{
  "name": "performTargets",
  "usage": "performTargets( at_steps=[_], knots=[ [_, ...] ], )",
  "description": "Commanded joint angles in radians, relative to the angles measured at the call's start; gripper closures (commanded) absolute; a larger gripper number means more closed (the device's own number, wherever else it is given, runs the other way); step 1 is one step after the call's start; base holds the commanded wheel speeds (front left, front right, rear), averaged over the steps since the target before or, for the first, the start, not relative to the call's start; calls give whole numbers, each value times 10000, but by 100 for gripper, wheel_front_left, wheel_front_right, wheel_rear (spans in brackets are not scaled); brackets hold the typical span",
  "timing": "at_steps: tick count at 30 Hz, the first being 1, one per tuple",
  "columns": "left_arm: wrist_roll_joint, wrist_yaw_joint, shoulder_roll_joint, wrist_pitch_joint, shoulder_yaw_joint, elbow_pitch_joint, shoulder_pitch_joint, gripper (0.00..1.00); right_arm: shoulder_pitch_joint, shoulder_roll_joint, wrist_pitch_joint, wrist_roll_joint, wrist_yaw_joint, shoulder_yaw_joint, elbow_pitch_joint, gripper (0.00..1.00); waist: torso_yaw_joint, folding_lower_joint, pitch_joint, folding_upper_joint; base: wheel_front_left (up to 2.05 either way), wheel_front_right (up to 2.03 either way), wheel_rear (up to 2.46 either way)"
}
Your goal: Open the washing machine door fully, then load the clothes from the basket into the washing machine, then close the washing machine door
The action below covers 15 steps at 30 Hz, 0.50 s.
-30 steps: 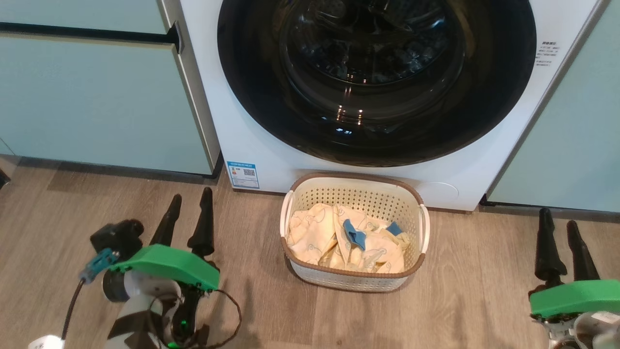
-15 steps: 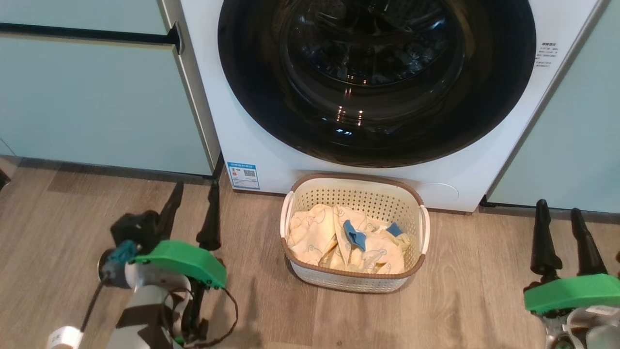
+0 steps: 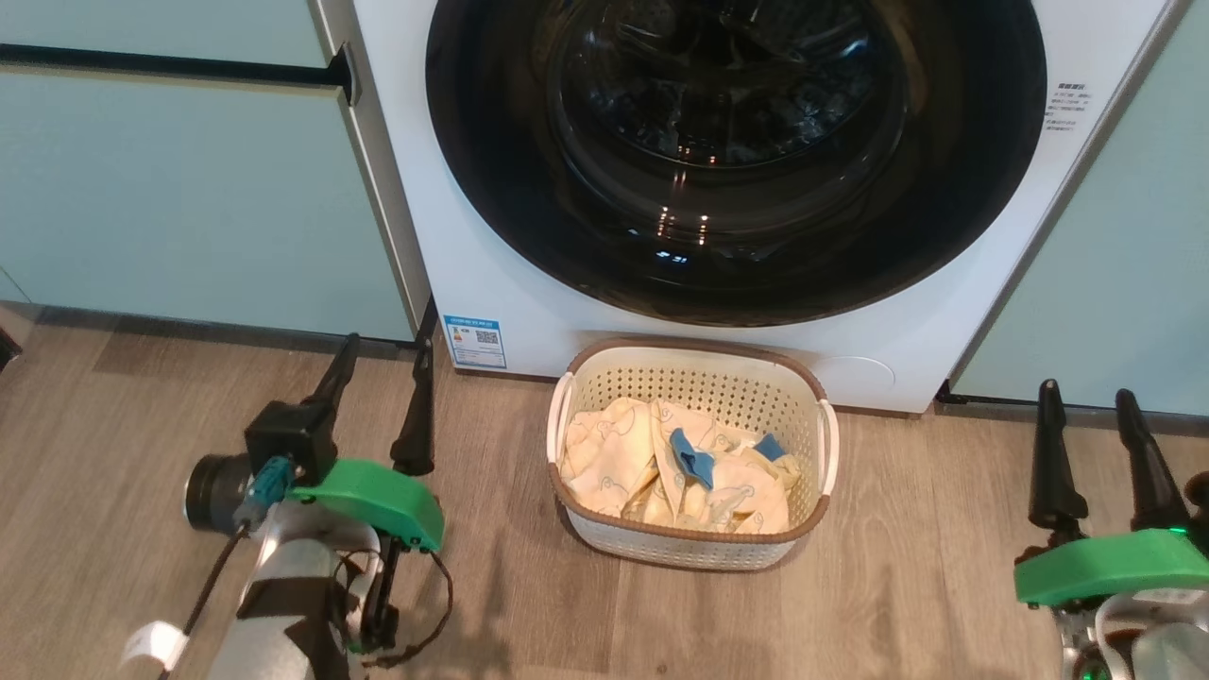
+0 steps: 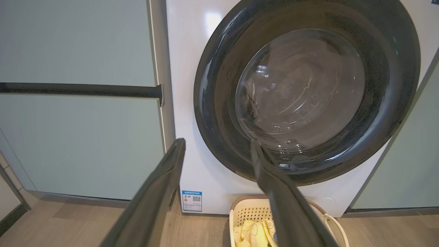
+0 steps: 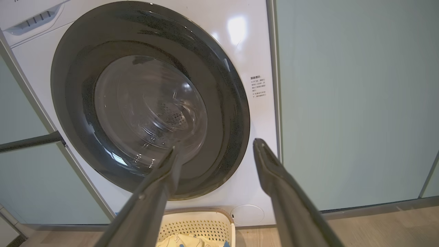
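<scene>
The white washing machine point(image 3: 491, 264) stands ahead with its round black-rimmed door point(image 3: 737, 151) shut flat against the front. Both wrist views show that door point(image 4: 305, 89) point(image 5: 151, 99) closed too. On the floor just before the machine sits the cream basket point(image 3: 691, 453) holding pale yellow clothes point(image 3: 661, 467) with blue parts. My left gripper point(image 3: 383, 349) hovers open to the left of the basket, fingers pointing at the machine's lower left corner. To the basket's right my right gripper point(image 3: 1084, 395) is open and holds nothing.
Pale teal cabinet doors point(image 3: 189, 189) flank the machine on the left and on the right point(image 3: 1124, 274); a dark handle bar point(image 3: 170, 64) crosses the left one. Wood-look floor point(image 3: 510, 604) spreads around the basket.
The left arm has risen and rolled, its fingers moving forward toward the machine's lower left corner. The right gripper has crept slightly forward and up. Basket and door are unmoved.
</scene>
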Motion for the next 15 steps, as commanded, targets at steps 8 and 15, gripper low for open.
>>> performTargets(
  at_steps=[8, 15],
  knots=[
    [372, -44, 208, -224, 382, 167, -779, 0, -643, -202, -254, -171, 46, 21, -244, 0, 1, 0, -13, 0, 0, 0, 0],
    [283, -121, 193, -224, 332, 314, -778, 0, -632, -202, -254, 107, 46, 19, -101, 0, 4, 0, -36, 0, 0, 0, 0]
  ],
)
